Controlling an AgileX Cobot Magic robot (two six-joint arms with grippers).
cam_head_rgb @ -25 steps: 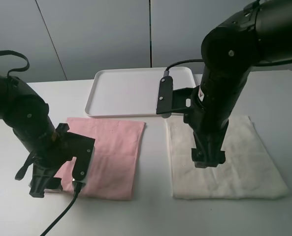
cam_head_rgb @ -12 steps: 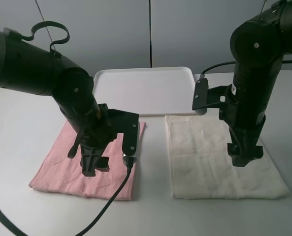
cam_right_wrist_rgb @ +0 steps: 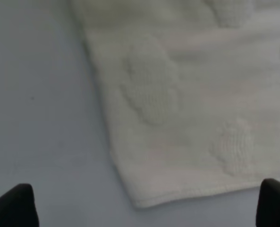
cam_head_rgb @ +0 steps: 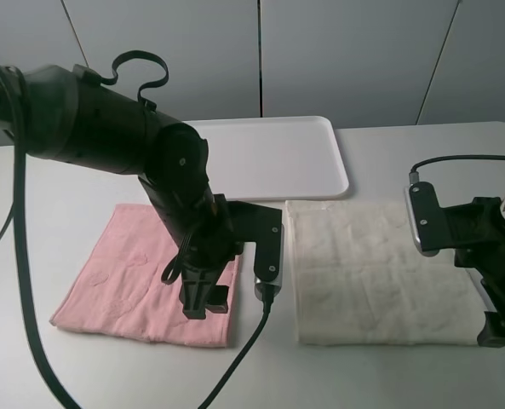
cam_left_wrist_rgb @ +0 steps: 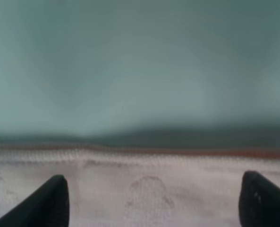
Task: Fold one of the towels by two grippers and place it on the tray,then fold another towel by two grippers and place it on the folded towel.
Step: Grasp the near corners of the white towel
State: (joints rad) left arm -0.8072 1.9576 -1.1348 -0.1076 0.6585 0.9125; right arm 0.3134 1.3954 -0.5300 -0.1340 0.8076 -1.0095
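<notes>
The cream towel point(cam_head_rgb: 363, 273) lies flat on the table's right half, with the pink towel point(cam_head_rgb: 124, 273) flat to its left. Behind both sits the white tray point(cam_head_rgb: 269, 158), with nothing on it. My left gripper point(cam_head_rgb: 203, 300) hangs over the pink towel's right side near its front edge. In the left wrist view the left gripper point(cam_left_wrist_rgb: 154, 205) is open, its black fingertips point(cam_left_wrist_rgb: 47, 203) wide apart over the pink towel point(cam_left_wrist_rgb: 149, 170). My right gripper point(cam_head_rgb: 499, 328) is at the cream towel's near right corner. The right gripper point(cam_right_wrist_rgb: 143, 213) is open above that corner of the cream towel point(cam_right_wrist_rgb: 177, 109).
A black cable point(cam_head_rgb: 243, 358) trails from the left arm over the table's front. Bare white table point(cam_head_rgb: 388, 375) runs in front of both towels, and a narrow strip of it separates them. A grey wall point(cam_head_rgb: 346, 60) stands behind the tray.
The left arm has swung right across the pink towel to its right side. The right arm has moved from the cream towel's middle to its near right corner. Both grippers stayed open.
</notes>
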